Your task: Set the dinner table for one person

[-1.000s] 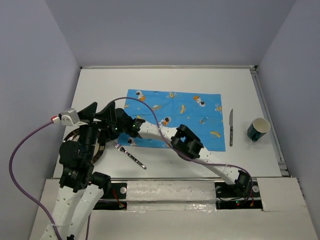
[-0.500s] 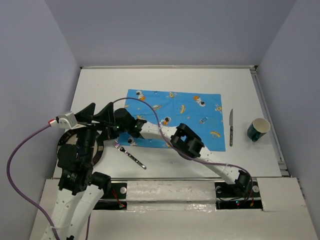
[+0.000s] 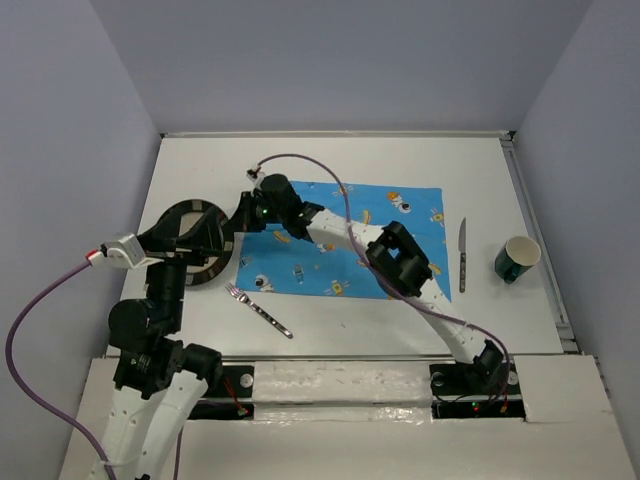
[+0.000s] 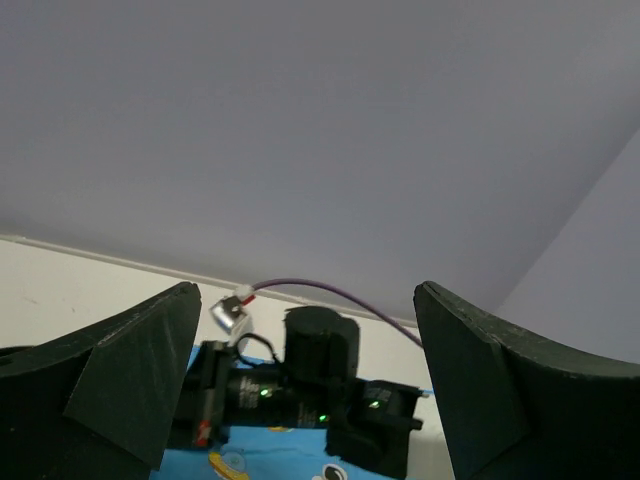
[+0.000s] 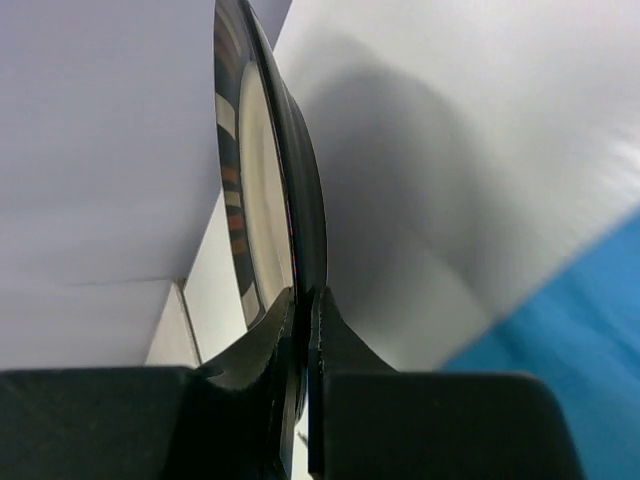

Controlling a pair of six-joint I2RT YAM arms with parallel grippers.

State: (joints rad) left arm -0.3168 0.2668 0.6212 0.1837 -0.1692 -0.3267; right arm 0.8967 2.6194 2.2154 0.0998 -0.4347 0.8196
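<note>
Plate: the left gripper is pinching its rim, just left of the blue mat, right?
No, it is the right gripper that pinches the plate by its rim; the right wrist view shows it shut there. The left gripper is open and empty. The plate is indeed left of the mat.

Lg flat white table (image 3: 330,160), rt-edge rail (image 3: 538,250)
</note>
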